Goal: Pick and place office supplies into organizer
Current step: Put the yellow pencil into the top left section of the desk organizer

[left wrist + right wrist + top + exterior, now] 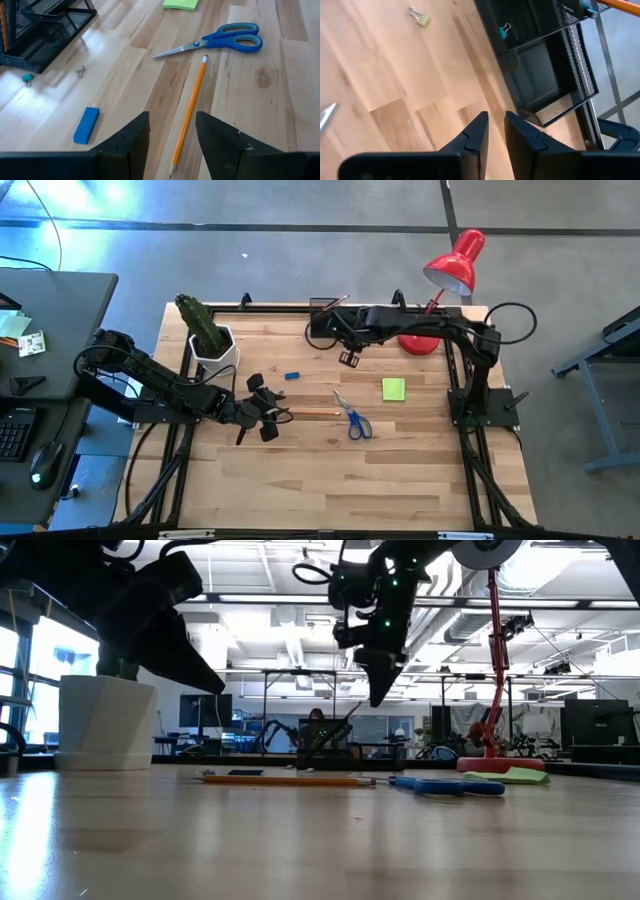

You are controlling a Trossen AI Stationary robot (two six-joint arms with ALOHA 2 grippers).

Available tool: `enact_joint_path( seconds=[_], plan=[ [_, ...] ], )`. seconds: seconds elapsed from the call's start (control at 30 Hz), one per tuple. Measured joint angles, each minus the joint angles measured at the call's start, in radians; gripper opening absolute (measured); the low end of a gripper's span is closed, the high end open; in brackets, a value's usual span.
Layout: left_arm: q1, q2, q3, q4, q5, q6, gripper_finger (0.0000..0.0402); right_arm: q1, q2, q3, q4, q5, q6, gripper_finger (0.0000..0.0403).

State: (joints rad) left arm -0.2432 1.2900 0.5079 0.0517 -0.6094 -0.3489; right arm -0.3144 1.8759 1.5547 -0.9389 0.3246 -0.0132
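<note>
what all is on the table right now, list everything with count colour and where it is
pencil: one, orange-yellow, table middle, in front of the left gripper
scissors: one, blue handles, right of the pencil
sticky-note pad: one, lime green, right of centre
blue block: one, blue, near the cactus pot
organizer: one, black mesh, far edge
binder clips: two small, one teal, one pale, on the wood by the organizer
cactus: one, green, white pot, far left
desk lamp: one, red, far right corner
left gripper: jaws open, at the pencil
right gripper: jaws narrowly apart, empty, near the organizer
</note>
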Motion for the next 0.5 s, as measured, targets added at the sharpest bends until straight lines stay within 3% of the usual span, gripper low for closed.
enact_joint_path(
  seconds=[0.17,0.5],
  plan=[
    [-0.009,0.000,0.000,0.000,-0.001,-0.006,0.0150,0.031,-0.051,-0.073,0.062,-0.001,0.014,0.0043],
    [-0.025,0.000,0.000,0.011,-0.040,-0.005,0.0150,0.035,-0.424,-0.597,0.510,-0.131,0.075,0.0030]
  ],
)
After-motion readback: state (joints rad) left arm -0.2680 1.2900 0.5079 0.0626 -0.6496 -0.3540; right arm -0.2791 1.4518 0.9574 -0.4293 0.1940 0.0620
